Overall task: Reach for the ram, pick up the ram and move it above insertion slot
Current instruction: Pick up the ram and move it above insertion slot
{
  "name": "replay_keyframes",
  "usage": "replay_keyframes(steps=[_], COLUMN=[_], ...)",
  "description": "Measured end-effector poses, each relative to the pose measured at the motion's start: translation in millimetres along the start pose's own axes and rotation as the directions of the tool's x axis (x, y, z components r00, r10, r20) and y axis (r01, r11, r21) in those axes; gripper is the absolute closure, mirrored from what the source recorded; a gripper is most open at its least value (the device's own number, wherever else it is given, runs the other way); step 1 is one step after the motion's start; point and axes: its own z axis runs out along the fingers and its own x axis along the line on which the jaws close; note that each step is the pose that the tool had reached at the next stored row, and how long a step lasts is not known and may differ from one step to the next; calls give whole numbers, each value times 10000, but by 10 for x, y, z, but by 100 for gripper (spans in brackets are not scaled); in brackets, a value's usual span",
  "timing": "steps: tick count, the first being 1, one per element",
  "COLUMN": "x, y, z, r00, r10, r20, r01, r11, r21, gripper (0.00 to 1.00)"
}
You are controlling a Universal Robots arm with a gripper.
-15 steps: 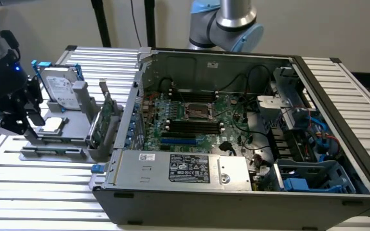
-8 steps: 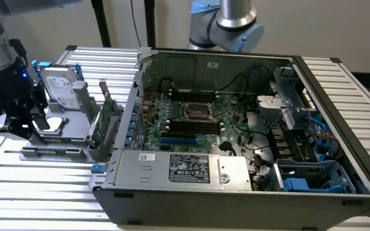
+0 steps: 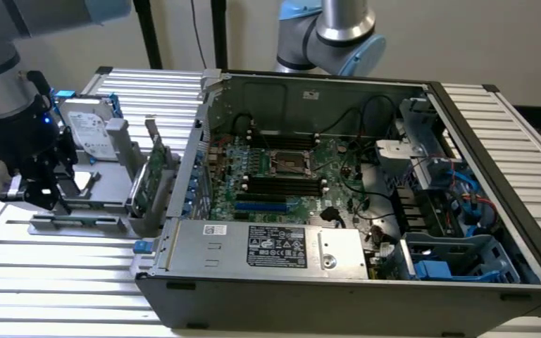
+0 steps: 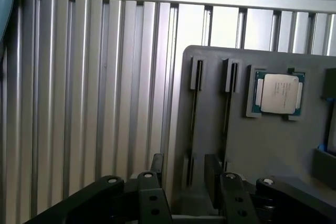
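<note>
Clerk: Item, ram (image 3: 73, 222). Location?

Operator: Entry as I logged it from my console: thin green stick, apparently seated on edge low in the grey fixture tray (image 4: 273, 145). The tray stood on the table (image 3: 64, 282), beside the open computer case (image 3: 251, 296), at the exterior view's left. My pincer (image 4: 184, 179) hung over the tray's slotted end, fingers (image 4: 214, 174) apart, gripping nothing.

Clerk: Handling class?

Operator: I judged it light, stiff and brittle. Bare chips and edge contacts, so fragile; smooth faces, likely slippery. I rated the long upper edge at mid-length, flat faces between the pads, as the best hold. In the wrist view I could not tell which of the two slots (image 4: 197, 74) held it.
</note>
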Motion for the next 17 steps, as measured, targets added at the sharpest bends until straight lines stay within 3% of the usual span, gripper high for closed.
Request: replay_keyframes(steps=[7, 17], x=[-29, -52], y=[-3, 15], z=[126, 308], r00=[9994, 9992], r10=[358, 394], r20=[3, 2], r01=[-358, -394], r11=[9994, 9992], r21=[-8, -9], gripper=[56, 56])
